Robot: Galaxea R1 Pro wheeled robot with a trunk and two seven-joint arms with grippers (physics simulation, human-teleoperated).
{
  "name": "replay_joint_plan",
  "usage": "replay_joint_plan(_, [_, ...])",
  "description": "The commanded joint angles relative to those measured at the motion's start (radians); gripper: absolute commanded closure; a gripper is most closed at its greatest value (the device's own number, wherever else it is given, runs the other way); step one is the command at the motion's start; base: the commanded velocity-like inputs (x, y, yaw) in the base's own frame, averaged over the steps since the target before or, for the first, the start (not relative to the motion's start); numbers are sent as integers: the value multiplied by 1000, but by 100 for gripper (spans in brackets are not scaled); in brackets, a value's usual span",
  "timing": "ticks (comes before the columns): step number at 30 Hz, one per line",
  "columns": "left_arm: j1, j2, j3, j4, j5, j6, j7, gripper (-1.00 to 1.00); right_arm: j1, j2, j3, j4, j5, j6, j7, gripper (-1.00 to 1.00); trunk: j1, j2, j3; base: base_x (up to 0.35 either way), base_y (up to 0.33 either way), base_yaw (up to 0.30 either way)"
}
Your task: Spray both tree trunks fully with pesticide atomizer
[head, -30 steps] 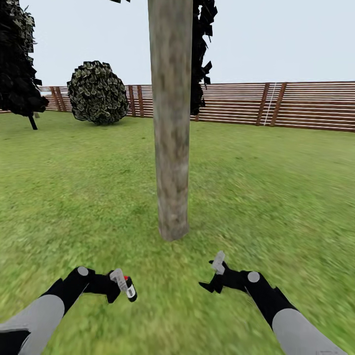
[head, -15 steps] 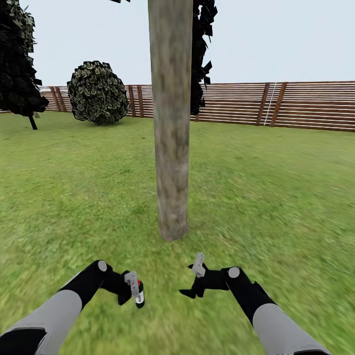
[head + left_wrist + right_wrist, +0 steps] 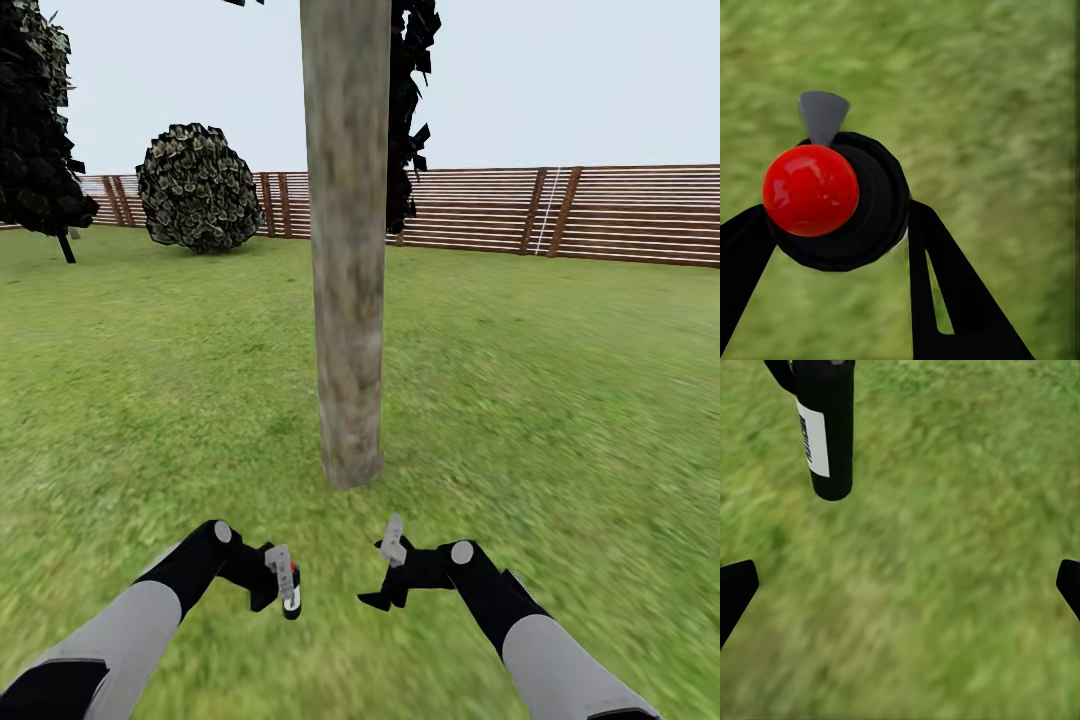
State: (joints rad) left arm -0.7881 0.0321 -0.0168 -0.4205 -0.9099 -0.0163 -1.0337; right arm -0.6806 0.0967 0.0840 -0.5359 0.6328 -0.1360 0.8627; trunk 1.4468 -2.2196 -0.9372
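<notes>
A thick grey-tan tree trunk rises from the grass floor straight ahead, its base just beyond my hands. My left gripper is shut on the pesticide atomizer, a small dark bottle with a red top, held upright low over the grass. From the left wrist view the atomizer is seen from above with its red cap, clamped between the black fingers. My right gripper stands open beside it, nothing between its fingertips; the atomizer with its white label shows ahead of it.
A brown slat fence closes the lawn at the back. A round bush and a near-black conifer stand at the far left. Dark foliage hangs behind the trunk. Open grass lies on both sides.
Both arms have drawn inward toward each other: the left gripper with the atomizer moved right, the right gripper moved left. The view itself has not shifted.
</notes>
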Motion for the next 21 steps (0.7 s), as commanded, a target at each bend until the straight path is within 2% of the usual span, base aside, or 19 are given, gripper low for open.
replay_joint_plan(1, [0,-6,-2,-5,-9,4,-3,100,0,6,-1,-2,16,-3,1,-100,0,0,-1,0,0,0])
replay_joint_plan(6, [0,-34,-2,-19,-36,32,-4,100,-1,27,0,-16,35,25,1,-100,0,0,-1,0,0,0])
replay_joint_plan(7, [0,-61,-2,-22,-64,46,-5,100,-1,28,0,-18,36,57,1,-100,0,0,-1,0,0,0])
replay_joint_plan(13, [0,-89,-2,-24,-69,47,-5,100,-1,30,0,-22,37,61,1,-100,0,0,-1,0,0,0])
replay_joint_plan(14, [0,-91,-2,-24,-72,47,-5,100,-1,30,0,-22,38,61,1,100,0,0,-1,0,0,0])
replay_joint_plan(17, [0,-103,-2,-25,-101,47,-5,100,-1,31,0,-24,38,61,1,100,0,0,-1,0,0,0])
replay_joint_plan(21, [0,-115,-2,-27,-110,48,-5,100,-2,31,0,-24,38,61,2,100,0,0,-1,0,0,0])
